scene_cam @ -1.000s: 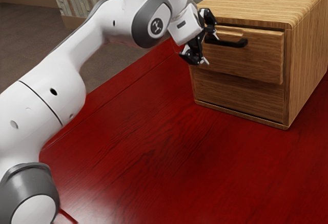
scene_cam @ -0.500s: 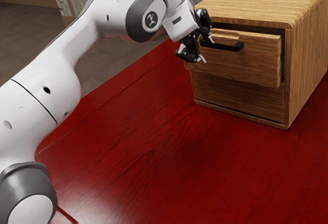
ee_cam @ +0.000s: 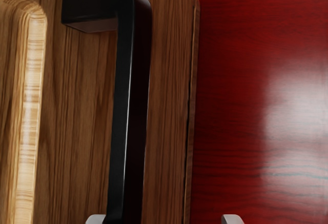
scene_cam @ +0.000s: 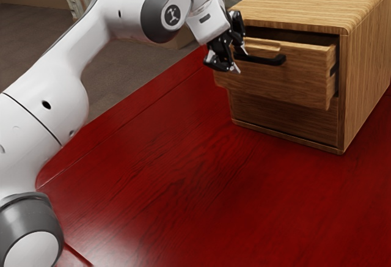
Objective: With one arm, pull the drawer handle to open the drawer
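Observation:
A wooden cabinet [scene_cam: 366, 53] stands on the red table at the exterior view's right. Its upper drawer [scene_cam: 287, 80] sticks out a little, with a dark gap showing above it. The drawer's black bar handle [scene_cam: 264, 60] runs across its front. My gripper [scene_cam: 231, 44] is at the handle's end toward the exterior view's left, open, with one finger above the bar and one below it. In the wrist view the handle [ee_cam: 129, 111] runs along the drawer front [ee_cam: 72, 142], and a pale fingertip [ee_cam: 95, 219] sits right beside it while the other stands well apart.
The lower drawer front [scene_cam: 287, 114] sits flush in the cabinet. The red table [scene_cam: 183, 181] stretches out in front of the cabinet. A grey floor and a brick wall lie behind my arm.
The drawer has slid out of the cabinet toward the exterior view's left, and my hand has moved the same way with the handle. The gap above the drawer has widened.

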You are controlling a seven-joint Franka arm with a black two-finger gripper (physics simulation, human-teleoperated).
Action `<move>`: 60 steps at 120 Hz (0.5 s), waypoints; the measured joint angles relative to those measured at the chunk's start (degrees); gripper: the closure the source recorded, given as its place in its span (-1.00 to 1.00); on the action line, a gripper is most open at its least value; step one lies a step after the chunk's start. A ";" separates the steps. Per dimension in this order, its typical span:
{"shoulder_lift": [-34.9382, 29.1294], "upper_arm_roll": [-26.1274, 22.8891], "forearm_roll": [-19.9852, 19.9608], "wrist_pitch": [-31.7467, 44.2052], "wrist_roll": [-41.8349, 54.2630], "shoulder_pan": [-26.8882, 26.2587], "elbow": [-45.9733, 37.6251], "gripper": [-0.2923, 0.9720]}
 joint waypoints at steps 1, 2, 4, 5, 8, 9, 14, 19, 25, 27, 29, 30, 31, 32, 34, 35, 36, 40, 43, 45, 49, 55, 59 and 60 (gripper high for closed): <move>0.00 0.00 0.00 -0.06 -0.03 0.00 0.00 0.18; 0.00 -0.01 0.00 -0.13 -0.06 0.00 0.00 0.18; -0.02 -0.02 0.00 -0.26 -0.12 0.01 0.01 0.19; -0.03 -0.02 0.00 -0.32 -0.15 0.01 0.01 0.19; -0.06 -0.03 0.00 -0.49 -0.25 0.02 0.01 0.18; -0.06 -0.04 0.00 -0.55 -0.28 0.02 0.01 0.19; -0.11 -0.05 0.00 -0.80 -0.44 0.02 0.01 0.20; -0.15 -0.06 0.00 -1.03 -0.58 0.01 0.02 0.21; -0.17 -0.06 0.01 -1.28 -0.74 0.01 0.03 0.23; -0.18 -0.06 0.01 -1.34 -0.79 0.01 0.05 0.23; -0.19 -0.06 0.01 -1.41 -0.84 0.01 0.05 0.24; -0.19 -0.06 0.01 -1.45 -0.86 0.01 0.05 0.25; -0.19 -0.06 0.01 -1.49 -0.89 0.01 0.05 0.25; -0.19 -0.07 0.01 -1.52 -0.91 0.01 0.06 0.26; -0.19 -0.07 0.01 -1.59 -0.96 0.01 0.05 0.27; -0.19 -0.07 0.01 -1.62 -0.98 0.01 0.04 0.27; -0.20 -0.07 0.01 -1.67 -1.00 0.00 0.05 0.28; -0.20 -0.07 -0.01 -1.86 -1.10 0.00 0.03 0.29; -0.20 -0.06 -0.02 -2.01 -1.19 0.00 0.03 0.29; -0.19 -0.06 -0.03 -2.12 -1.25 0.00 0.03 0.30; -0.21 -0.04 -0.04 -2.35 -1.36 -0.02 0.02 0.30; -0.30 -0.01 -0.06 -2.71 -1.53 -0.05 0.01 0.32; -0.41 0.01 -0.07 -2.97 -1.64 -0.06 0.00 0.34; -0.43 0.01 -0.07 -3.04 -1.67 -0.06 0.00 0.34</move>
